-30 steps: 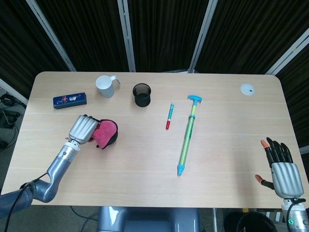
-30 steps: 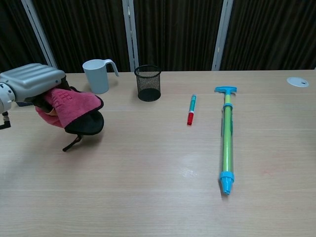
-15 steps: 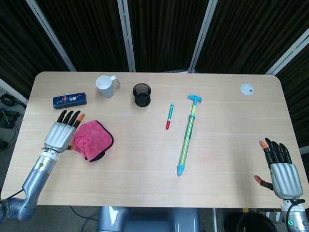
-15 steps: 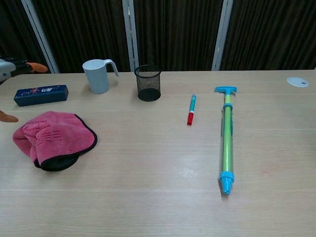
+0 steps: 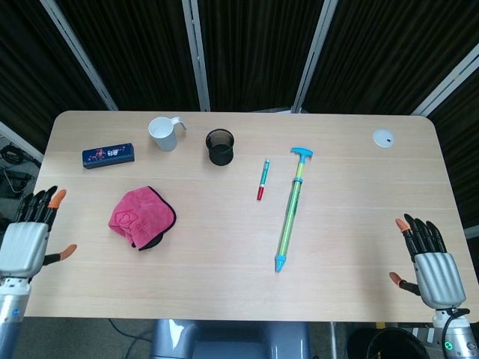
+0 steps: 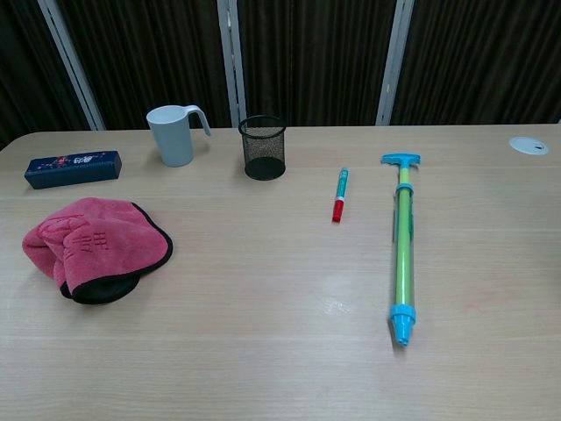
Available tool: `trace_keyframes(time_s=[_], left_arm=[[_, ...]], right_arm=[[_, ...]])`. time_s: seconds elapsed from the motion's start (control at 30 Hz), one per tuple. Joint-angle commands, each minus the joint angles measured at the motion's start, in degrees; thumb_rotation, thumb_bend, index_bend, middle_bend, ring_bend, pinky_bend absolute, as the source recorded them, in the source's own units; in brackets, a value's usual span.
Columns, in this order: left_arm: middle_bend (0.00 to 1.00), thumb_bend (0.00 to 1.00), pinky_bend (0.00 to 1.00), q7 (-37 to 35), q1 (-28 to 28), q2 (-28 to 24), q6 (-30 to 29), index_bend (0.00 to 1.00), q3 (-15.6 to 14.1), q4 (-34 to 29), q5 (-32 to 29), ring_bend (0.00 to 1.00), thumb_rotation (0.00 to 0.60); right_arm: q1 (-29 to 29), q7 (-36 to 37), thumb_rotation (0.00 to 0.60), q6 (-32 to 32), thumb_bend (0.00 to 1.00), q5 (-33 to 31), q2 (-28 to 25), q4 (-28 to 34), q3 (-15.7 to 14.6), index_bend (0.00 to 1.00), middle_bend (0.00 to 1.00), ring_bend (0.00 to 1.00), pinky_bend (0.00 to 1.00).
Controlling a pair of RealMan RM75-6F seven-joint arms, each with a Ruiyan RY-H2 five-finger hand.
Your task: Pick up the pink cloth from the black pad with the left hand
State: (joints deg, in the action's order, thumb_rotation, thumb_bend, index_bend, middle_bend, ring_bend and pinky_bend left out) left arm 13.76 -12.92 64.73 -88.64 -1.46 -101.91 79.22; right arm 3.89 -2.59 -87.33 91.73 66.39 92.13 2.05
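The pink cloth lies crumpled on the table at the left, its own black border and underside showing. My left hand hovers off the table's left edge, well left of the cloth, fingers spread and holding nothing. My right hand is at the table's front right corner, fingers spread and empty. Neither hand shows in the chest view.
A blue case lies at the back left, with a white mug and a black mesh cup beside it. A red-capped pen and a long green-blue pump lie mid-table. A white disc sits back right.
My left hand let go of the pink cloth, which dropped back onto the table, and the hand drew away to the left past the table edge. The right hand barely moved.
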Motion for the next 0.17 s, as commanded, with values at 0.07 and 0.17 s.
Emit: trace_keyframes(time_s=[0.07,0.17], left_arm=[[0.00,0.00,0.00,-3.1,4.7,0.9,-3.4,0.00,-4.0,6.2,5.3,0.00,0.600],[0.00,0.00,0.00,-4.1,5.6,1.6,-4.0,0.00,-4.0,7.7,6.8,0.00,0.600]], right_arm=[[0.3,0.1,0.600,-0.3,0.00,1.0,0.3,-0.7,-0.2,0.00,0.00,0.00,0.00],[0.3,0.2,0.600,-0.7,0.00,1.2,0.5,-1.0,-0.1,0.00,0.00,0.00,0.00]])
